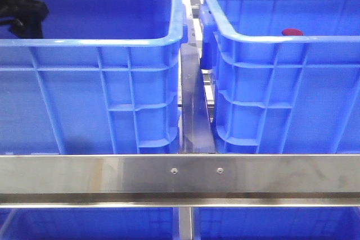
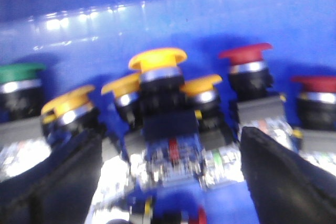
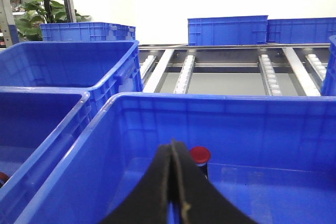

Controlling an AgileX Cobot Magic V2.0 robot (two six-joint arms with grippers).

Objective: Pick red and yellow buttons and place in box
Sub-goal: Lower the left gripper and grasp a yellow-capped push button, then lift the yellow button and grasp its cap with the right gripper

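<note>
My left gripper (image 2: 170,137) is open and low inside the left blue crate (image 1: 90,40), over a heap of push buttons. A yellow button (image 2: 157,60) on its dark body stands between the two black fingers (image 2: 283,177), not gripped. Other yellow buttons (image 2: 68,100) and red buttons (image 2: 245,53) lie on both sides. My right gripper (image 3: 173,146) is shut and empty above the right blue box (image 3: 220,103). One red button (image 3: 200,154) stands inside that box just beyond the fingertips; it also shows in the front view (image 1: 292,32).
A green button (image 2: 20,72) lies at the edge of the heap. My left arm (image 1: 22,9) reaches into the left crate. A steel rail (image 1: 180,173) crosses in front of both crates. More blue crates (image 3: 228,30) stand behind a roller conveyor (image 3: 231,69).
</note>
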